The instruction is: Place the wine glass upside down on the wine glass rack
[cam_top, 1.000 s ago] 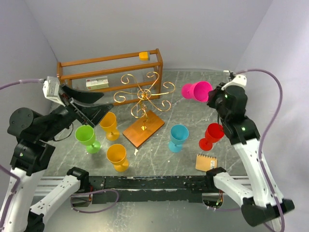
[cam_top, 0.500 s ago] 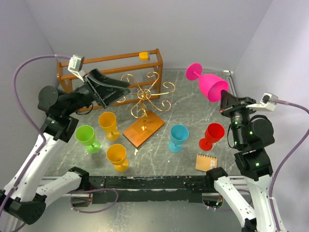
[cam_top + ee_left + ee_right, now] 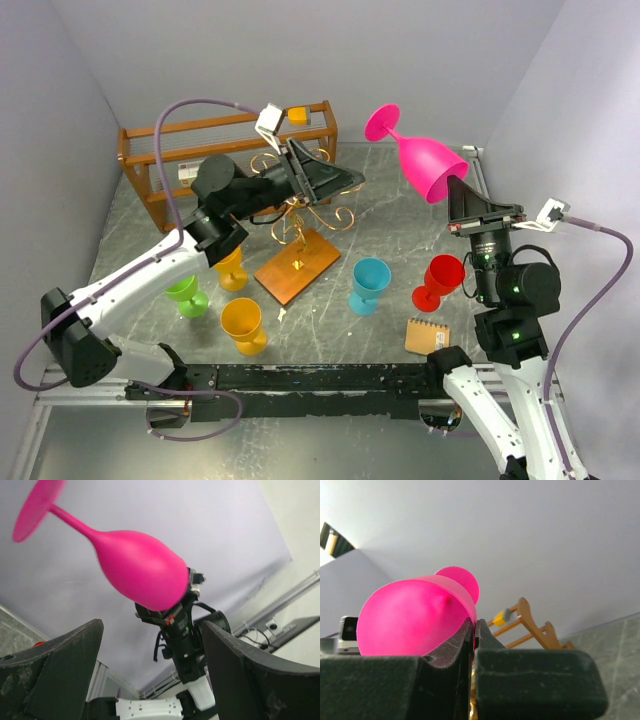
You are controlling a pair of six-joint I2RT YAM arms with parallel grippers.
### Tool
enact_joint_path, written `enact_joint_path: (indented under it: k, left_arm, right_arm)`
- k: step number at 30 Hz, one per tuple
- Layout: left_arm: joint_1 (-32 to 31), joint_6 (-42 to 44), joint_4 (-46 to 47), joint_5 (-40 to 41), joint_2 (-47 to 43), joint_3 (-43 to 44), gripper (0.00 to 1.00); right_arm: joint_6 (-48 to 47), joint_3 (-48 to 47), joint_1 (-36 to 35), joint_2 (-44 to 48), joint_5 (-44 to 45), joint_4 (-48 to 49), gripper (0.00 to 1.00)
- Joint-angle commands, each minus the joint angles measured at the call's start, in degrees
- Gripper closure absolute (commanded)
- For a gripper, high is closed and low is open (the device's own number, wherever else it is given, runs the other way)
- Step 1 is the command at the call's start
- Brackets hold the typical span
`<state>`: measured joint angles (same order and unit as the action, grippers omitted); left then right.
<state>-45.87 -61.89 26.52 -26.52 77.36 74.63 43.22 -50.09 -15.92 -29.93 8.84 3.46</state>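
Right gripper (image 3: 458, 188) clamps the rim of a pink wine glass (image 3: 425, 165), foot-up, raised right of the wire rack (image 3: 298, 265); left gripper (image 3: 347, 180) hovers over the rack, jaws apart and empty; glass not yet hung

A pink wine glass (image 3: 428, 168) is held in the air over the surface's far right corner, pinched at its rim by the right hand (image 3: 473, 630) and tilted with the foot uppermost. The gold wire wine glass rack (image 3: 298, 266) is stood upright on its orange-brown square base near the surface's middle.

Bright, even light, faint shadows; the wine glass (image 3: 140, 575) looks slightly motion-blurred.
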Motion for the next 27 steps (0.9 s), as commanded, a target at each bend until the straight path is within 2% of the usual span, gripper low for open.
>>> enact_joint_path:
  k: [1, 5, 10, 14, 17, 20, 24, 27]
  left_arm:
    - [-1.9, -2.5, 1.8, 12.5, 1.6, 4.1, 0.10]
    - [-2.3, -6.0, 3.2, 17.6, 3.5, 5.3, 0.12]
    - [-2.9, -10.2, 5.8, 16.8, 6.9, 6.9, 0.16]
    - [-2.8, -11.7, 7.0, 16.4, 8.0, 6.6, 0.26]
    - [-2.8, -11.6, 8.6, 17.2, 7.4, 5.3, 0.43]
    - [-2.9, -11.1, 8.9, 18.1, 6.9, 4.7, 0.50]
    - [-2.9, -10.9, 7.2, 18.9, 6.5, 4.8, 0.49]
    - [-2.8, -10.9, 7.3, 19.5, 6.3, 4.6, 0.52]
  right_arm:
    - [2.4, 0.2, 0.0, 0.1, -4.0, 7.5, 1.00]
    - [2.6, 0.9, 0.0, 0.1, -7.1, 8.4, 1.00]
    - [4.6, 3.1, 0.0, -0.2, -12.6, 10.9, 1.00]
    - [5.8, 4.5, 0.0, -0.2, -16.4, 12.7, 1.00]
    - [6.2, 4.9, 0.0, -0.2, -18.2, 13.0, 1.00]
    - [6.3, 5.4, 0.0, -0.1, -20.1, 14.0, 1.00]
    - [6.2, 5.7, 0.0, -0.1, -22.3, 15.6, 1.00]
    - [5.4, 5.2, 0.0, -0.8, -24.3, 15.9, 1.00]
